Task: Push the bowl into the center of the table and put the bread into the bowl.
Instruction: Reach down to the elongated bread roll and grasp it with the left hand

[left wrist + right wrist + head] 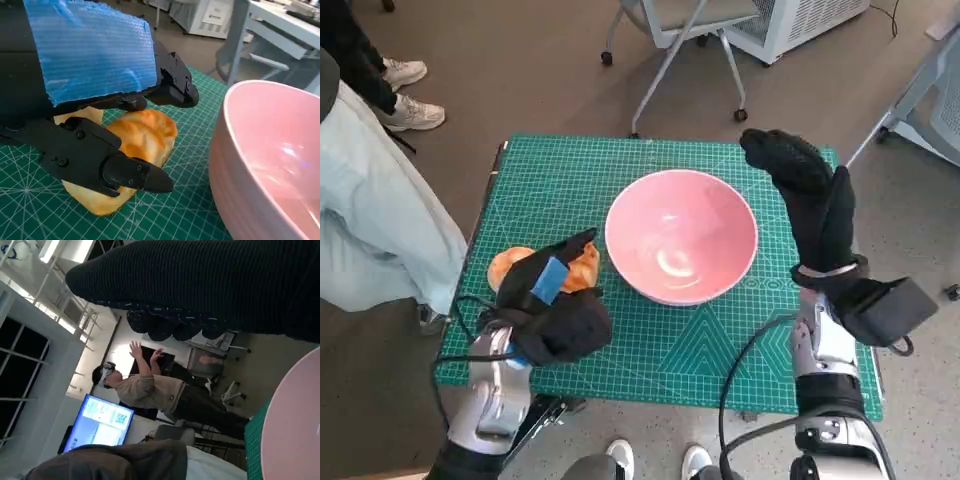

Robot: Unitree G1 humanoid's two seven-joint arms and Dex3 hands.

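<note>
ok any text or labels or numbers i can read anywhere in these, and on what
Nothing can be read.
Green cutting mat: printed grid lines and shapes only; any numerals are too small to read.
Lit screen behind the person: square code-like marks and blurred lines, unreadable.
Pink bowl, bread, left hand, right hand: no markings.

The left hand point(100, 100) takes up most of the shot, blue tape point(92, 47) across its back. Its black fingers point(130, 175) sit over the bread point(145, 137), one along the front and another across the top, though I can't tell if they're touching it. The bread is golden and rests on the green gridded mat point(190, 210) covering the surface. The pink bowl point(260, 170) is just beside it, a thin strip of mat between them.
</note>
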